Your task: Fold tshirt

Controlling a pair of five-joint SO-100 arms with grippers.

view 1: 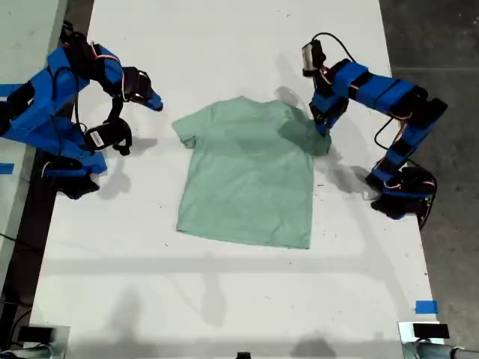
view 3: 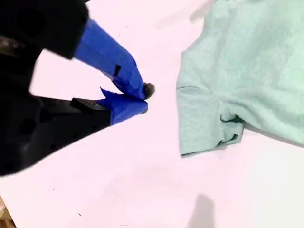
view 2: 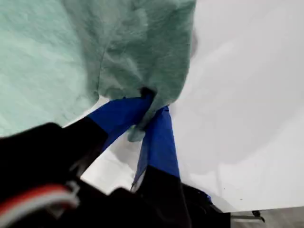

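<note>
If tugged too fast, could slip right out of the pinch. Talking here of the plain pale mint-green soft cloth tshirt [view 1: 247, 176], spread mostly flat in the middle of the flat white table [view 1: 224, 45], neck toward the exterior view's top. Held by just a small bunch of one sleeve, on the exterior view's right, in my first gripper [view 2: 152, 107], with blue pointy jaws squeezed tight on the cloth. Might also drag the whole shirt sideways instead of folding it, with nothing pinning the other side. Could end up crooked or bunched too, being so thin and floppy.

Soft and a bit fuzzy up close, with little wrinkles and a stitched hem on the other short sleeve [view 3: 204, 118]. Smooth, hard and a little shiny underneath, so easy to slide on. Near that other sleeve but not touching it, on the exterior view's left, my second gripper [view 3: 142, 99]: jaws pressed together, holding nothing. Hard blue plastic arms, black at the motors.
</note>
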